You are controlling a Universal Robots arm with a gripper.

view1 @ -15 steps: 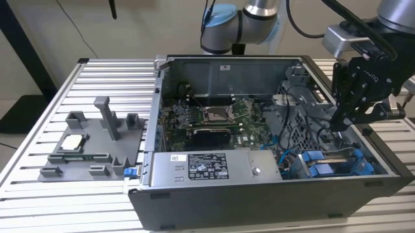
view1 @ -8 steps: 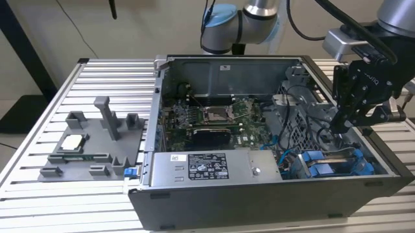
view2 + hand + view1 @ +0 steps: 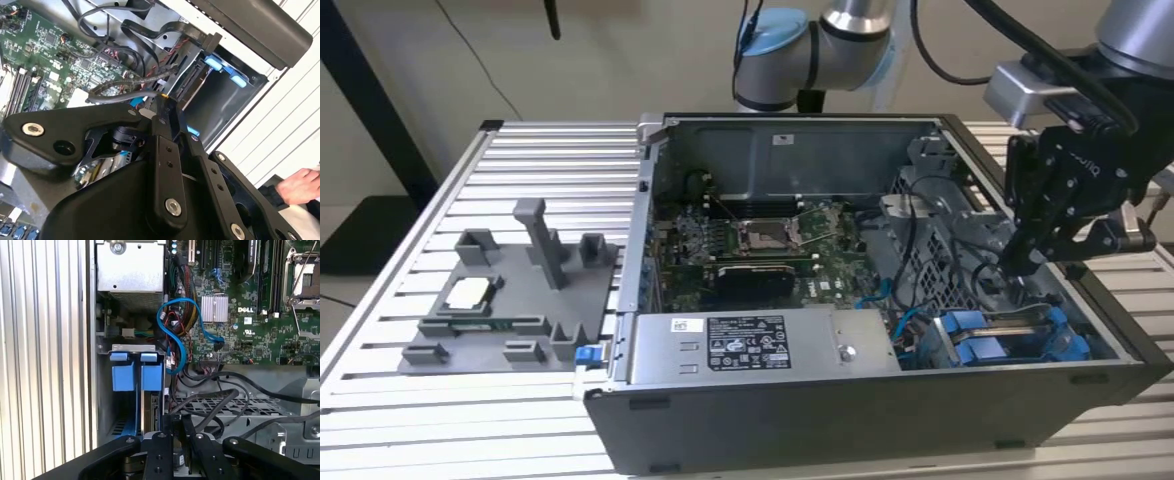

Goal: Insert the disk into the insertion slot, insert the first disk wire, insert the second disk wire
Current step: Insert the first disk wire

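The black end effector [image 3: 173, 421] is clamped on a black wire plug [image 3: 162, 99], just beside the silver-grey, blue-framed disk [image 3: 150, 412], which sits in the dark grey sheet-metal insertion slot [image 3: 132, 347] with blue tabs.

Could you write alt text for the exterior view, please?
A robot arm's black gripper reaches down into an open computer case, near the blue-tabbed insertion slot at the exterior view's right. A grey fixture tray lies beside the case on a slatted metal table.
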